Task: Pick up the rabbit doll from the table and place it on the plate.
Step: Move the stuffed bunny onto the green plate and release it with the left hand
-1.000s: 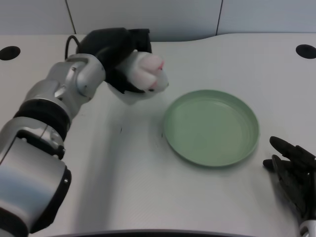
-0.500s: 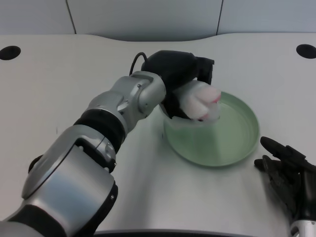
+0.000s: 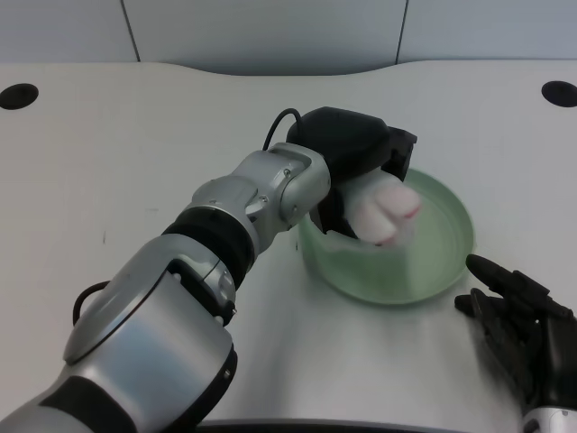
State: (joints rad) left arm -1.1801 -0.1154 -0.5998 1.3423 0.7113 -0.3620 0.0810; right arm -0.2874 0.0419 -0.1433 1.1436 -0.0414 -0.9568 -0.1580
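1. At the bottom of the frame my left forearm (image 3: 180,298) fills the lower left, running up and right toward the centre; a dark table edge shows just under it along the bottom.
2. At the lower right my right hand (image 3: 527,320) lies on the white table (image 3: 108,162), just beside the plate's near right rim but apart from it.
3. The green plate (image 3: 442,262) sits right of centre, with bare table in front of it and to its left.
4. My left hand (image 3: 356,167) is wrapped around the rabbit doll (image 3: 388,212), holding it over the left part of the plate; I cannot tell whether the doll touches the plate.
5. Farther up, the table has a dark round hole at the upper left (image 3: 18,96) and another at the upper right (image 3: 559,93).
6. Its curved far edge meets a grey panelled wall (image 3: 270,32) across the top.
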